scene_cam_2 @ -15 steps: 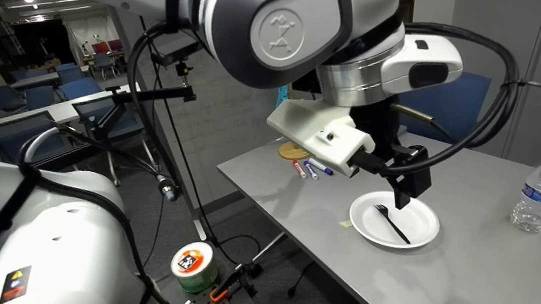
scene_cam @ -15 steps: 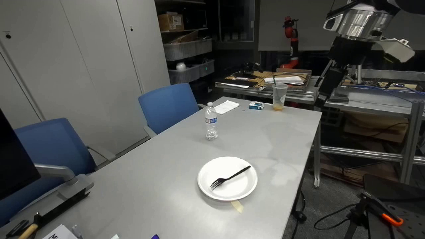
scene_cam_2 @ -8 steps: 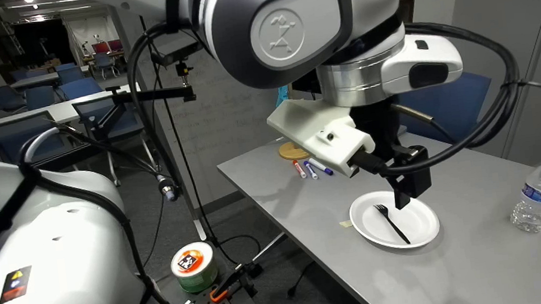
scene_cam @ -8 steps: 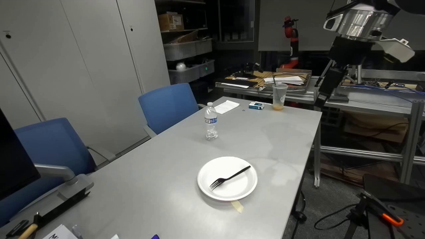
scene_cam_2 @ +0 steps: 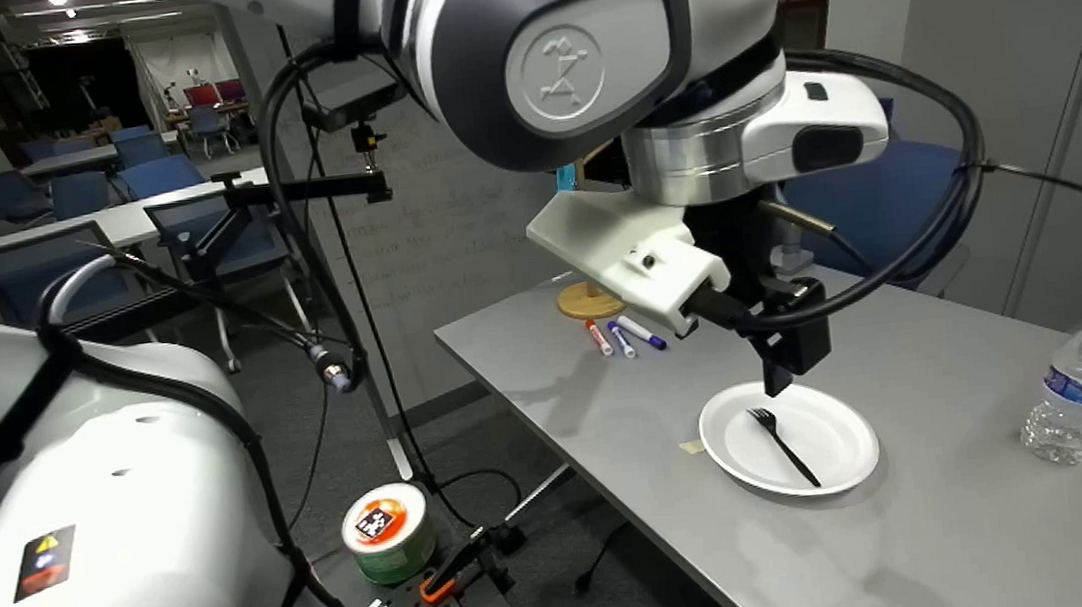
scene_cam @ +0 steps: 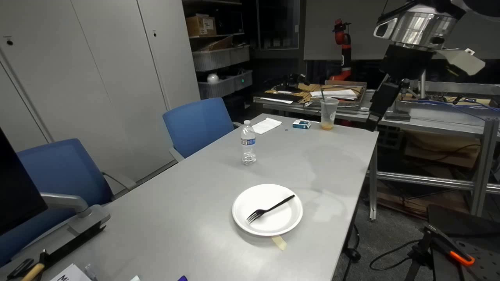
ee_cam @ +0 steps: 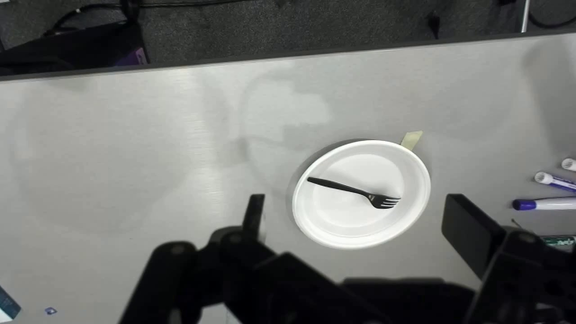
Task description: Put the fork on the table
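Note:
The black fork (ee_cam: pixel 342 187) lies inside the white round plate (ee_cam: pixel 351 241), its handle end resting against the plate's sloping side. Both also show in the exterior views: fork (scene_cam: pixel 269 209), plate (scene_cam: pixel 279 221), fork (scene_cam_2: pixel 786 449), plate (scene_cam_2: pixel 837 443). Under the plate is the light grey table (scene_cam: pixel 175 210). My gripper (ee_cam: pixel 355 197) is open, its black fingers wide apart with nothing between them. In the wrist view the plate and fork appear beyond the gap, well below the fingertips. An exterior view has the gripper (scene_cam_2: pixel 779 384) hanging over the table, apart from plate and fork.
A water bottle (scene_cam: pixel 248 144) stands on the table. Several markers (scene_cam_2: pixel 620 335) lie toward one end. A plastic cup (scene_cam: pixel 329 113), a small box (scene_cam: pixel 301 124) and white paper (scene_cam: pixel 266 125) are at the opposite end. Tape (ee_cam: pixel 411 140) pokes out from under the plate.
Over the last half second the arm has shifted a little: leftward and slightly down in an exterior view, leftward and up in another. Fork and plate have not moved. The gripper stays open.

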